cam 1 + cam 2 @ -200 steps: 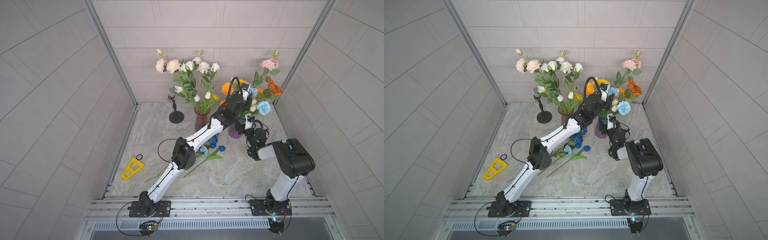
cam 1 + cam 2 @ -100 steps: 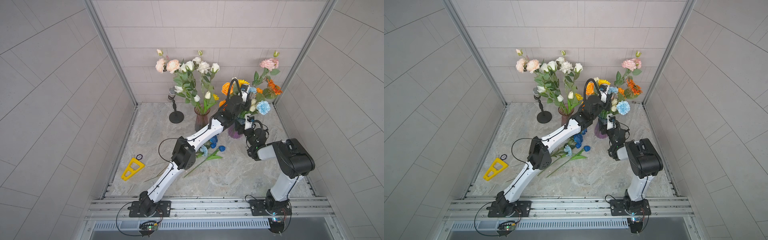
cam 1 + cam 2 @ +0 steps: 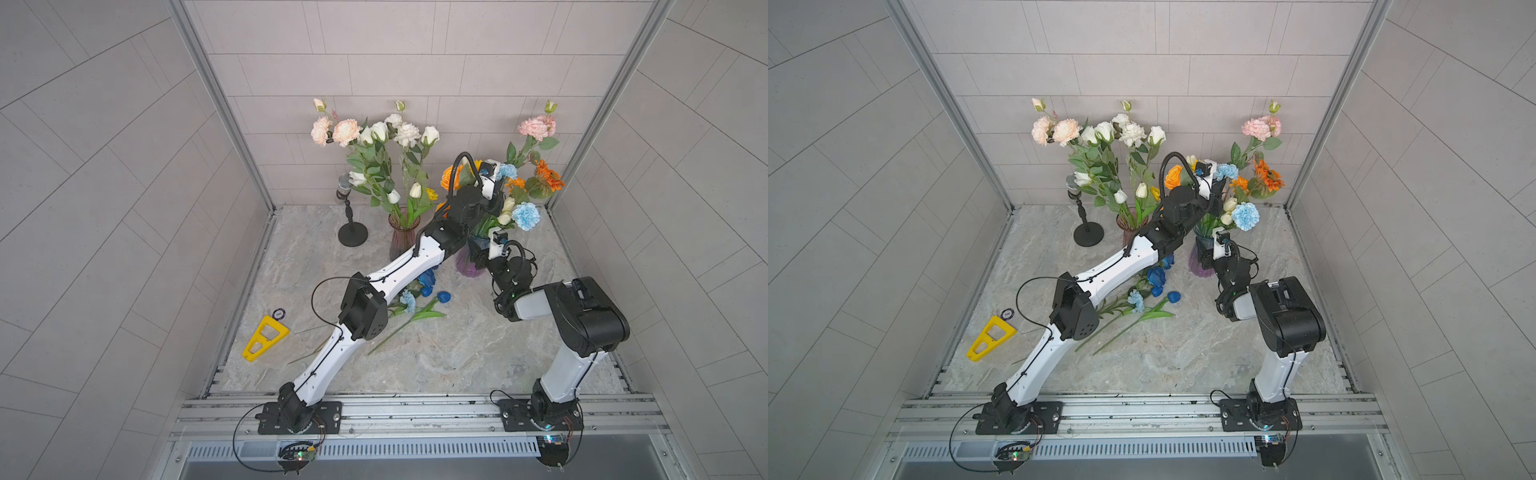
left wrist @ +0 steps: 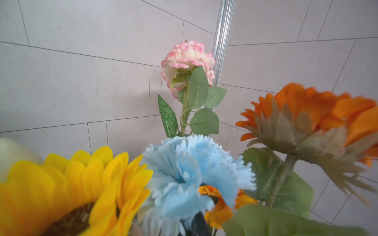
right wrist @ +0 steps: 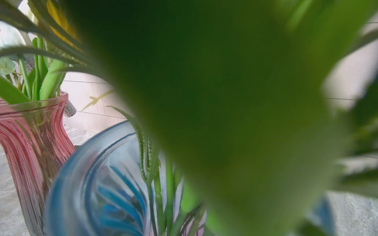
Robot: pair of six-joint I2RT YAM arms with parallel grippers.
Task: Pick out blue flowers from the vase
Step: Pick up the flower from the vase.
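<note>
This is a robot lab cell. Grey tiled walls point(image 3: 124, 208) box a marbled bench point(image 3: 457, 353), with arms point(image 3: 399, 270) bolted to a rail point(image 3: 415, 409).

Blue flowers, artificial, green-stemmed. In the purple vase point(image 3: 466, 267), upright: upper pale blue carnation point(image 3: 507, 171), frilly, high in the bunch; lower pale blue carnation point(image 3: 525, 215), leaning out over the rim. Lying on the table just left of the vase in both top views: deep blue rose point(image 3: 426, 277), fallen pale blue carnation point(image 3: 408, 301), dark blue tulip point(image 3: 444, 296), second dark blue tulip point(image 3: 427, 291), stems trailing away from the vase.
</note>
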